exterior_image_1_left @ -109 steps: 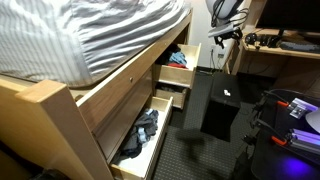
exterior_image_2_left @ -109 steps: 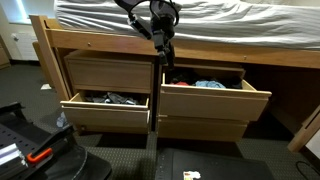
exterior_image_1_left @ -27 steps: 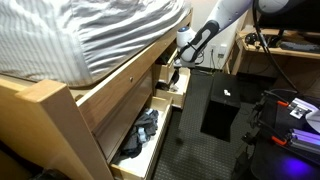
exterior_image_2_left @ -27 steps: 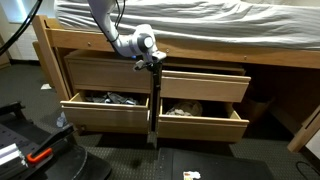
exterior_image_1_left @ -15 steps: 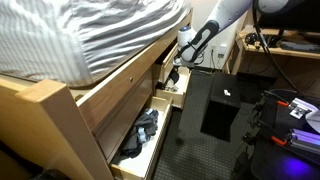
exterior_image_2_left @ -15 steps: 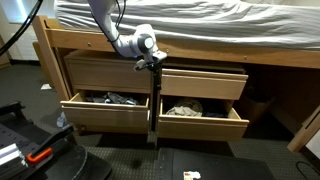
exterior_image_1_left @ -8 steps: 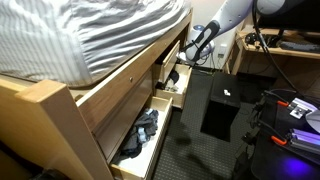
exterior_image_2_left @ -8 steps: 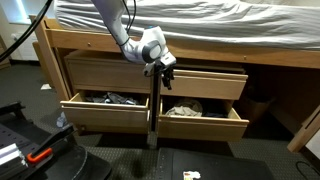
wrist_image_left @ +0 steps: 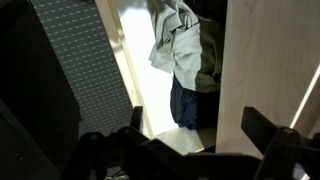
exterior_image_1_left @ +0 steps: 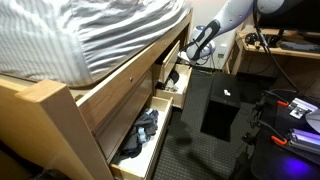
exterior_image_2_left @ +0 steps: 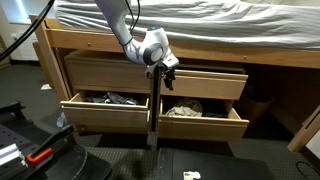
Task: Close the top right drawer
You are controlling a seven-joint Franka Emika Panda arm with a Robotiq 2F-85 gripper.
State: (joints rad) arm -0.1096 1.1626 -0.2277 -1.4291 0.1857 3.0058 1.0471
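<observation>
I see the big light-wood bed frame (exterior_image_2_left: 44, 50) with the grey striped mattress (exterior_image_2_left: 230, 25) on top, in both exterior views. Four drawers sit under it.

The top right drawer (exterior_image_2_left: 205, 84), a short light-wood box with a plain flat front, is still partly pulled out. Its front stands out from the frame and from the closed drawer beside it. Its long axis runs level along the side of the bed, and the flat front points out into the room, toward the camera.

Below and to the other side, the longer light-wood drawer with dark grey clothes (exterior_image_2_left: 100, 113) stands pulled out. The lower light-wood drawer under the task drawer (exterior_image_2_left: 200, 124) is pulled out too. A black box-shaped cabinet (exterior_image_1_left: 215, 105) stands on the floor near the bed, and a thin black upright pole (exterior_image_2_left: 152, 115) is in front of the gap between the drawer columns.

The black Robotiq gripper (exterior_image_2_left: 167, 72) hangs at the top corner of the top right drawer's front that is nearest the pole. I cannot tell whether it touches the wood. In the wrist view the gripper (wrist_image_left: 195, 150) has its fingers (wrist_image_left: 268, 140) spread wide with nothing between them. Under it lie a crumpled white-grey cloth (wrist_image_left: 175, 45) and a dark blue cloth (wrist_image_left: 185, 100), which I think are in the open lower drawer.
</observation>
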